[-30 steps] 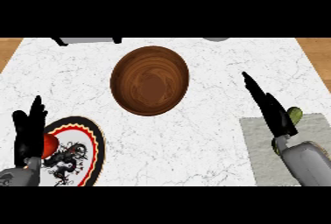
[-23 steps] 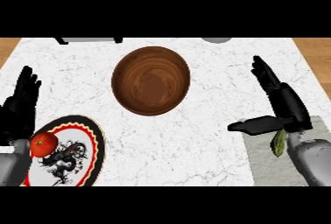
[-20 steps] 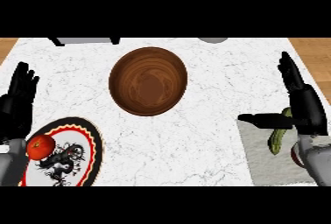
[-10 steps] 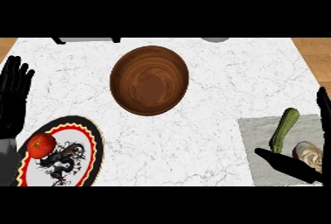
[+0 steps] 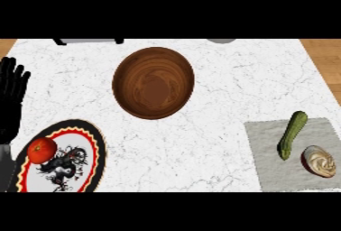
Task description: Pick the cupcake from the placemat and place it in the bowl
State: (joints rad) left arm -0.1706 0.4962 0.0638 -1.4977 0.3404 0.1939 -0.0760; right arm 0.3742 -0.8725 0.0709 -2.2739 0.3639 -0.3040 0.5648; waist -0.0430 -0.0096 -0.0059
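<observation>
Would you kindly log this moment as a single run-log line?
cupcake: on placemat, beside zucchini | bowl: empty | left hand: open, resting at left edge | right hand: out of view

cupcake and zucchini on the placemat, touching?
Apart. The head view shows a thin strip of grey placemat between the zucchini's lower end and the cupcake, which sits just right of and below it.

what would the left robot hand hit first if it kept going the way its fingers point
Probably nothing: the black left robot hand points up the view along the left edge of the white marble counter, and that strip looks free. The round brown wooden bowl sits well to its right.
</observation>
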